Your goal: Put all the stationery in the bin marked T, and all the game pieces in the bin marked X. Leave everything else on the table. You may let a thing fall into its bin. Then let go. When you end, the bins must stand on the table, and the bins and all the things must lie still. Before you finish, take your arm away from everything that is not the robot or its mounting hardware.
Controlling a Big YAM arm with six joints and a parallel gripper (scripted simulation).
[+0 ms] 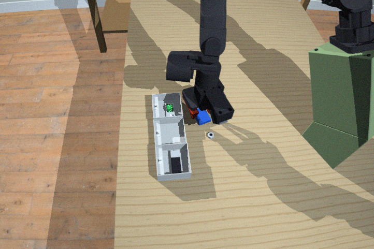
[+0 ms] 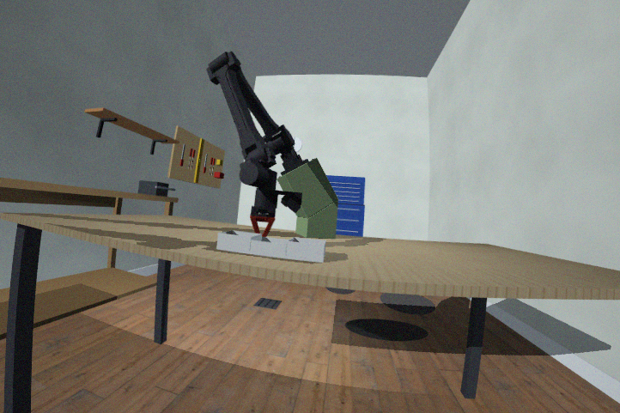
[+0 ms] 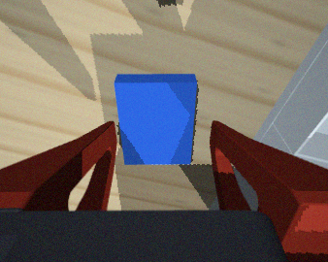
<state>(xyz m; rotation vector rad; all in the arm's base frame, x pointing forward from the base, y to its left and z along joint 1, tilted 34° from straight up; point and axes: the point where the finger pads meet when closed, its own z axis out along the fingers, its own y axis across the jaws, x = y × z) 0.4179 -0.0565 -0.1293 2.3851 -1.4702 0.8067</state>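
Observation:
A blue block [image 1: 204, 118] [image 3: 156, 118] lies flat on the table, just right of a row of three white bins [image 1: 156, 125] [image 2: 270, 246] [image 3: 305, 104]. My gripper [image 1: 200, 114] [image 2: 261, 228] [image 3: 163, 131] is low over the table and open. Its red fingers stand on either side of the block's near end without closing on it. The far bin holds a green die [image 1: 169, 107]. The near bin holds a black object [image 1: 175, 164]. The middle bin looks empty. I cannot read the bins' marks.
A small grey hex nut [image 1: 210, 134] lies on the table a little in front of the blue block. The robot's green base [image 1: 338, 95] stands at the table's right edge. The bin row lies close to the table's left edge.

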